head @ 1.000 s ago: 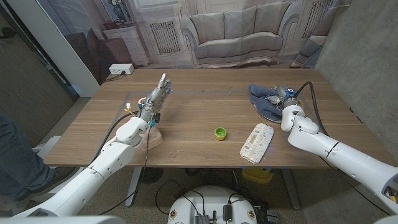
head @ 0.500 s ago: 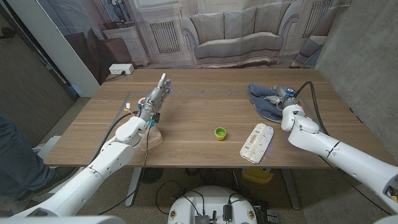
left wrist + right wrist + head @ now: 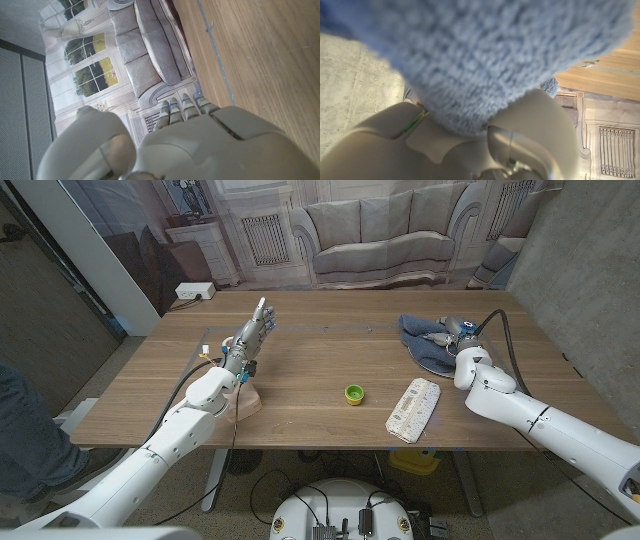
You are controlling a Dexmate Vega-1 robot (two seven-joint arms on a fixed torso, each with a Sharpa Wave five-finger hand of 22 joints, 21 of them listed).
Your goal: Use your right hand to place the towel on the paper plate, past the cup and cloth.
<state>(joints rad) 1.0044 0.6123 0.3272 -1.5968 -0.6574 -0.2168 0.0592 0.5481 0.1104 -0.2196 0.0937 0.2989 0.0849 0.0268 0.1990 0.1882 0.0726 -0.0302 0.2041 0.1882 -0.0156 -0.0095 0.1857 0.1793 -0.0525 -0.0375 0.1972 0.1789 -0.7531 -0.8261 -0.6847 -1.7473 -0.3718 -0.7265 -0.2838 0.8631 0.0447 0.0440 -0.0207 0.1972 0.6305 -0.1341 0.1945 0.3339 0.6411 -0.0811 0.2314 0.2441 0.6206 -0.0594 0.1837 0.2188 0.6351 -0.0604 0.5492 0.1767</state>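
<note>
Our right hand (image 3: 447, 335) sits on the blue towel (image 3: 420, 340) at the table's far right, grip unclear, while the paper plate (image 3: 246, 402) lies under the towel, well away from our open left hand (image 3: 250, 335).

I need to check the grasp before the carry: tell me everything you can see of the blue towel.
The blue towel is a fluffy, dark blue cloth, crumpled in a loose heap on the wooden table at its far right. The right hand is on it, seemingly gripping it; up close, the right wrist view shows looped pile pressed against the hand. A plate lies under it.
</note>
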